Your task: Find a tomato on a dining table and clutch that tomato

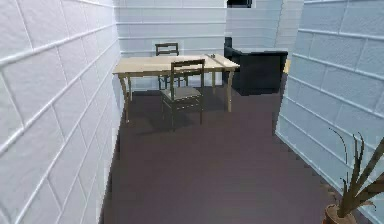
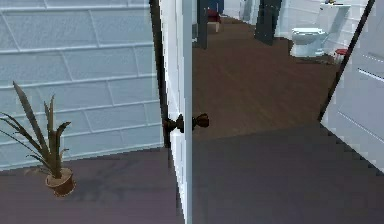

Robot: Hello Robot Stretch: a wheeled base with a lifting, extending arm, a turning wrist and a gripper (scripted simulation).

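A light wooden dining table [image 1: 175, 67] stands ahead at the far end of a narrow passage, in the forward view's upper middle. Small dark items [image 1: 210, 57] lie near its right end; I cannot tell what they are. No red or round thing is discernible on the tabletop from here.
Two wooden chairs [image 1: 184, 92] [image 1: 166, 50] flank the table. A dark armchair [image 1: 256, 68] sits to its right. White brick walls [image 1: 50, 120] line the passage. A potted plant [image 1: 355, 185] [image 2: 45, 145] stands low right. A white door [image 2: 177, 100] stands edge-on; beyond it a toilet [image 2: 308, 38].
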